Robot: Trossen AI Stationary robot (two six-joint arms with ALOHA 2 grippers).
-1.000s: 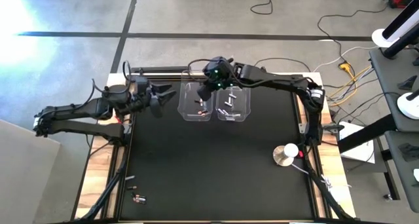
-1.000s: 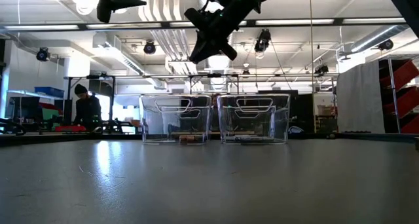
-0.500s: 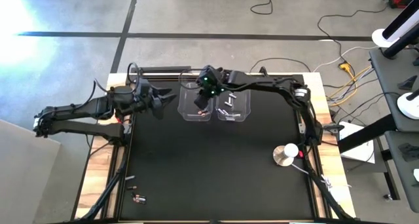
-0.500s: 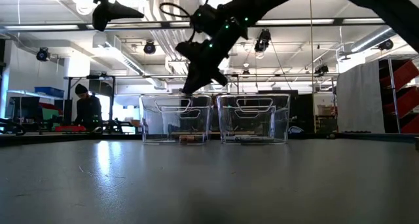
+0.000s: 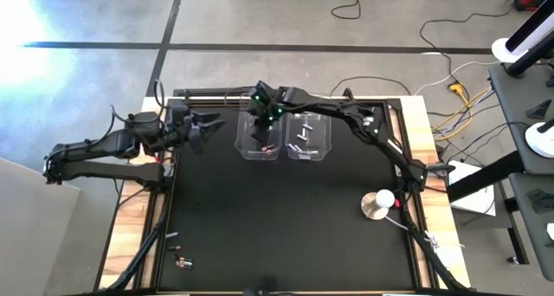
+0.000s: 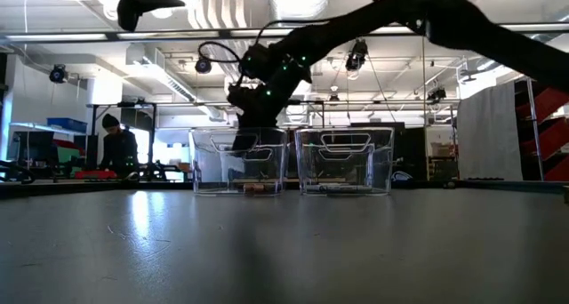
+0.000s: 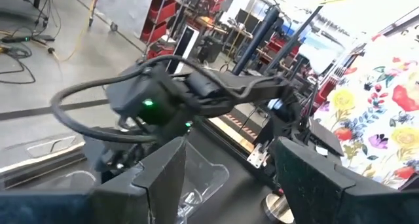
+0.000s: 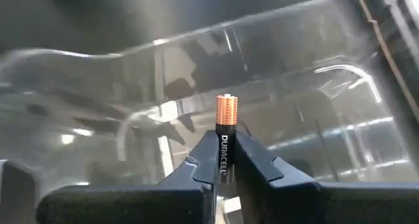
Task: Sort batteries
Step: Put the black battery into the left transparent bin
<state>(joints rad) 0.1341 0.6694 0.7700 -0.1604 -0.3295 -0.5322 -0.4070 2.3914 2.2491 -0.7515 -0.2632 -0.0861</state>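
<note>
My right gripper (image 5: 260,130) reaches down into the left clear bin (image 5: 247,149) and is shut on a dark battery with a copper end (image 8: 226,135). In the low view its fingers (image 6: 244,142) sit just inside that bin's rim. A dark, copper-ended cell (image 6: 255,188) lies on the left bin's floor. Silver cells (image 5: 303,144) lie in the right clear bin (image 5: 322,149). A few loose batteries (image 5: 180,261) rest on the mat near the table's near left corner. My left gripper (image 5: 215,123) hovers open, high and left of the bins. My right gripper pinches the battery by its dark lower body (image 8: 224,160) between the two fingertips (image 8: 204,160). The copper end (image 8: 226,111) sticks out beyond the tips, in line with the fingers. The fingers slant down from above into the left bin, and the cell is lifted clear.
A round white-and-metal disc (image 5: 376,203) stands near the table's right edge. The black mat (image 5: 277,218) in front of the bins is open room. Cables and stands lie on the floor beyond the table; a person (image 6: 116,144) is far back in the room.
My right gripper has swung toward the table's left, from over the gap between the bins to over the left bin. It has come down until its fingers dip inside the rim, still shut on the battery.
</note>
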